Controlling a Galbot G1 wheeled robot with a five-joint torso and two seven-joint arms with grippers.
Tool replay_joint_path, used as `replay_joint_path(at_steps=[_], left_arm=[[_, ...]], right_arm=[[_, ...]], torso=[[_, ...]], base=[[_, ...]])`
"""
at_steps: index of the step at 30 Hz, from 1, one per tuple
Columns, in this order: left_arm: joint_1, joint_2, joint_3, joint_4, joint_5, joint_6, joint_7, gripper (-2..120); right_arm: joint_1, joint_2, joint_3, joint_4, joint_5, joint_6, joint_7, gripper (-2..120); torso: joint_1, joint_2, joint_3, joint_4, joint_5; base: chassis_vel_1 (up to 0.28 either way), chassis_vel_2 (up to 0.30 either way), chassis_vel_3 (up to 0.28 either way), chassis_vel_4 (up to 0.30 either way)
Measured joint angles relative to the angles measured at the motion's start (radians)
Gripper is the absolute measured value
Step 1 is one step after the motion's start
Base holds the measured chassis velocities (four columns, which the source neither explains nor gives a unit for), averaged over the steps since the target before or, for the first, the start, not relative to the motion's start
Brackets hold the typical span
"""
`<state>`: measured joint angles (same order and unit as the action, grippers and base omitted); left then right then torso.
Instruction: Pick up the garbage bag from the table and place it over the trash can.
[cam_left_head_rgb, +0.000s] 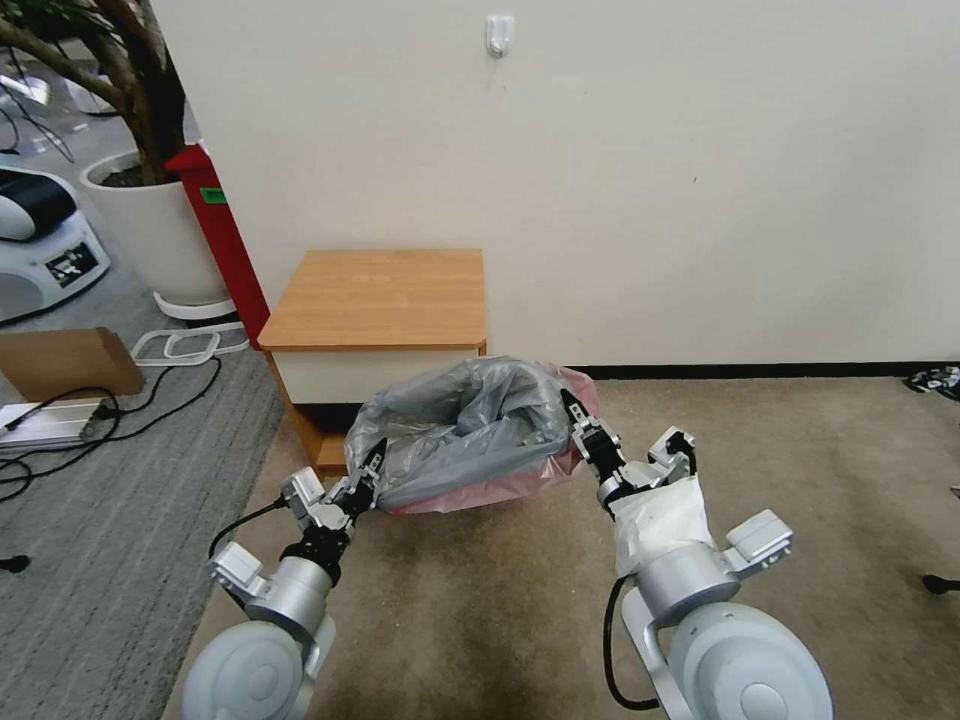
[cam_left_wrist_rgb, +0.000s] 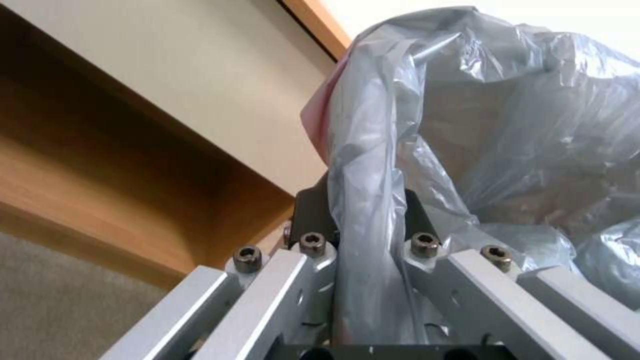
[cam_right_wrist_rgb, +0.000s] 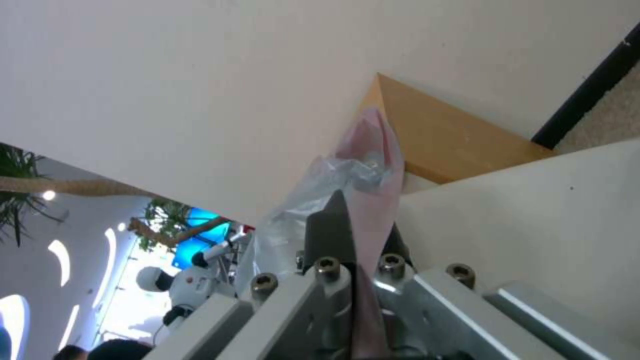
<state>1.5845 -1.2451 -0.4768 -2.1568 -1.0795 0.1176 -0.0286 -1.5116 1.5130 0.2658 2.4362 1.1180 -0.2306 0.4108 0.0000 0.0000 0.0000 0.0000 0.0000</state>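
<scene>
OK: left gripper (cam_left_head_rgb: 372, 472) jaws pinching one end of the bag (cam_left_head_rgb: 470, 430), right gripper (cam_left_head_rgb: 575, 412) jaws pinching the other. Bag hangs stretched between them, off the carpet. Table (cam_left_head_rgb: 380, 300) just beyond the jaws, against the wall, top bare.

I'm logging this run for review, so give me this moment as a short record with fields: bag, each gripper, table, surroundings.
bag: garbage bag, grey with pinkish edge, held spread in the air between both grippers, in front of the table, above the carpet
left gripper: shut on the bag's left edge
right gripper: shut on the bag's right edge
table: wooden table against the wall, bare top
surroundings: white plant pot behind and left of the table; cardboard box on the floor at left
</scene>
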Motion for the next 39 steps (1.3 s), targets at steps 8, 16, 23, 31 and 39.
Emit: replay_joint_path(at_steps=[8, 16, 23, 31, 39], left_arm=[[0.002, -0.002, -0.004, -0.028, -0.083, 0.020, -0.010, 7], [0.005, 0.005, -0.030, -0.052, -0.212, 0.062, -0.052, 7], [0.017, 0.007, -0.029, -0.069, -0.213, 0.070, -0.053, 7], [0.023, 0.009, -0.034, -0.086, -0.212, 0.073, -0.054, 7], [-0.001, 0.018, -0.046, -0.081, -0.187, 0.052, -0.116, 7]], right_arm=[[-0.002, -0.007, 0.017, -0.035, -0.065, 0.006, -0.021, 0], [0.001, -0.049, 0.057, -0.064, -0.091, 0.036, -0.057, 0], [0.038, -0.065, 0.073, -0.132, -0.128, 0.039, -0.069, 0], [0.042, -0.065, 0.084, -0.177, -0.154, 0.040, -0.077, 0], [-0.015, -0.073, 0.073, -0.095, -0.148, 0.019, -0.079, 19]], torso=[[0.000, 0.000, 0.000, 0.0000, 0.0000], [0.000, 0.000, 0.000, 0.0000, 0.0000], [0.000, 0.000, 0.000, 0.0001, 0.0001], [0.000, 0.000, 0.000, 0.0001, 0.0001], [0.000, 0.000, 0.000, 0.0000, -0.0001]], base=[[0.000, 0.000, 0.000, 0.000], [0.000, 0.000, 0.000, 0.000], [0.000, 0.000, 0.000, 0.000], [0.000, 0.000, 0.000, 0.000], [0.000, 0.000, 0.000, 0.000]])
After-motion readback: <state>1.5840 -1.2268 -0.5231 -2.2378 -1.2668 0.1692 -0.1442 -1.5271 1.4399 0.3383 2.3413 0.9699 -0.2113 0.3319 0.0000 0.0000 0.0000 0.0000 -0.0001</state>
